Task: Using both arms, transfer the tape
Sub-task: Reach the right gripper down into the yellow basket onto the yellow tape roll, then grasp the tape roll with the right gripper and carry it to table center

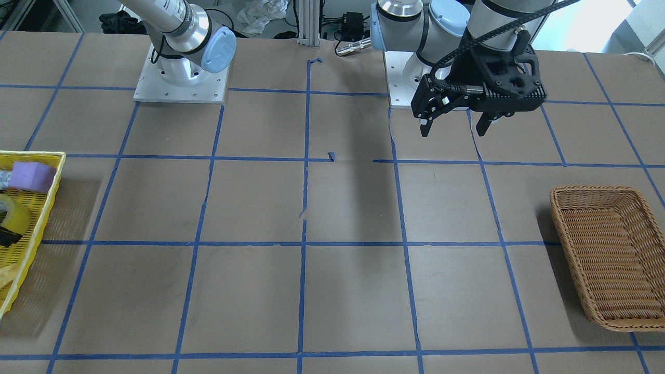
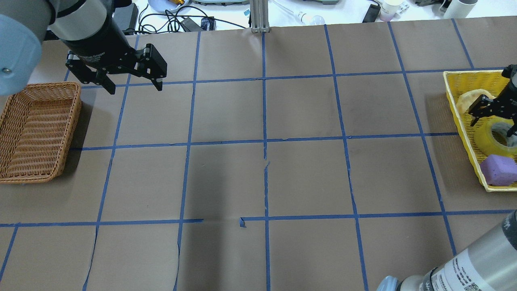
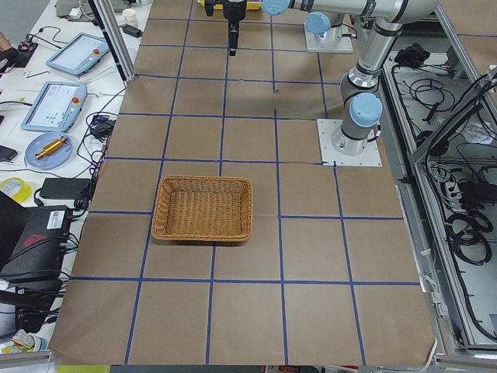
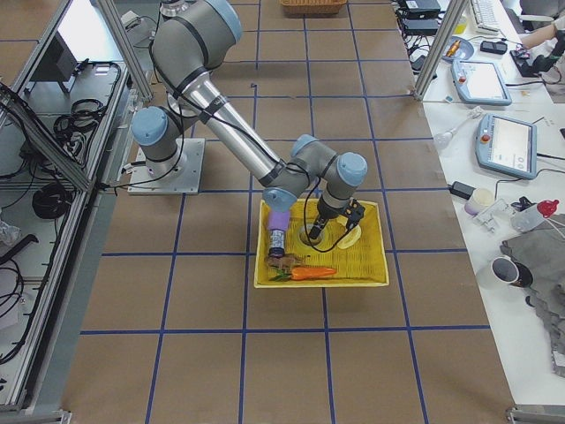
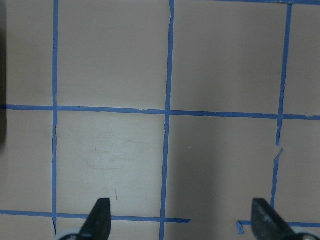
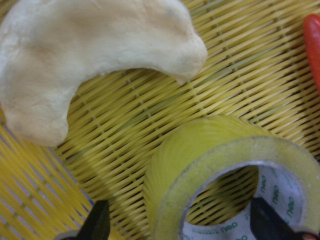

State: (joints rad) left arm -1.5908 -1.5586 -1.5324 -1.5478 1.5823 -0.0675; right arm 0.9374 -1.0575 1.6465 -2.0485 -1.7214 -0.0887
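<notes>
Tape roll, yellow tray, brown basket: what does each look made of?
Tape: glossy translucent yellow plastic film wound on a pale printed core, probably cardboard. Yellow tray: woven slats with a slight sheen, likely plastic. Brown basket: matte woven strands, so wicker or rattan, possibly an imitation.

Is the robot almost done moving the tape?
Not yet. Nothing is done: the tape lies in the yellow tray. In hand: the open right pincer straddles its wall. To do: grab it, then probably pass it to the open, empty left pincer by the wicker basket.
</notes>
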